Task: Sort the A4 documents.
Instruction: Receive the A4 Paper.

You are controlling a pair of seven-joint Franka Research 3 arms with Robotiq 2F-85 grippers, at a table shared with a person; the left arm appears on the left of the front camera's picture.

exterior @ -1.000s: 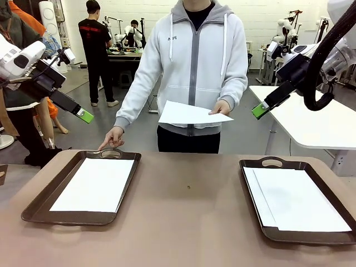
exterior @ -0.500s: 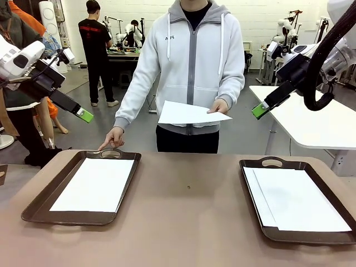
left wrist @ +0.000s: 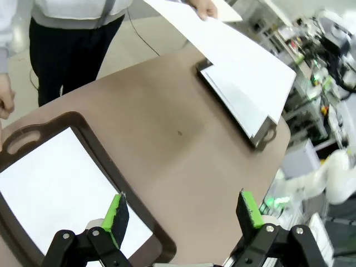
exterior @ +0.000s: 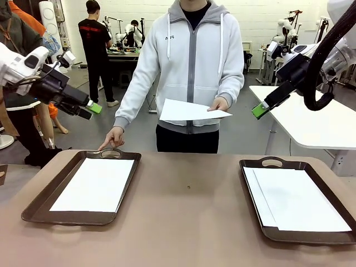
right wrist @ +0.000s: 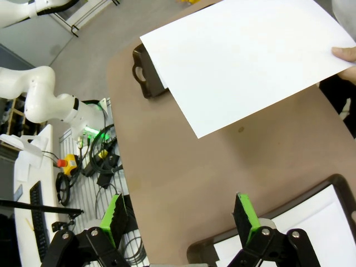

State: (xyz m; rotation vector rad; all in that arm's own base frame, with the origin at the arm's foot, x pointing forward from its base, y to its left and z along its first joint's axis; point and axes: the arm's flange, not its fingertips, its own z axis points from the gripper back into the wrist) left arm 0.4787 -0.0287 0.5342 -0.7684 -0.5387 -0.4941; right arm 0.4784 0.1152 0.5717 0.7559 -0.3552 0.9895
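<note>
A person across the table holds one white A4 sheet (exterior: 192, 110) level in a hand (exterior: 221, 104); it also appears as the sheet (right wrist: 245, 55) and the sheet (left wrist: 222, 41). Their other hand (exterior: 114, 137) points at the handle of the left tray (exterior: 34, 207), where one A4 sheet (exterior: 94, 183) lies. The right tray (exterior: 311, 237) holds stacked sheets (exterior: 297, 197). My left gripper (exterior: 90, 110) hangs open above and left of the left tray, its pads (left wrist: 117, 214) apart. My right gripper (exterior: 258, 109) is open in the air, right of the held sheet, pads (right wrist: 245, 214) apart.
The brown table (exterior: 189, 211) lies bare between the two trays. A white table (exterior: 311, 122) stands at the right behind my right arm. Other people and benches are far in the background.
My left gripper has swung a little up and to the right, its fingers turning. The person, the held sheet and my right arm have barely moved.
</note>
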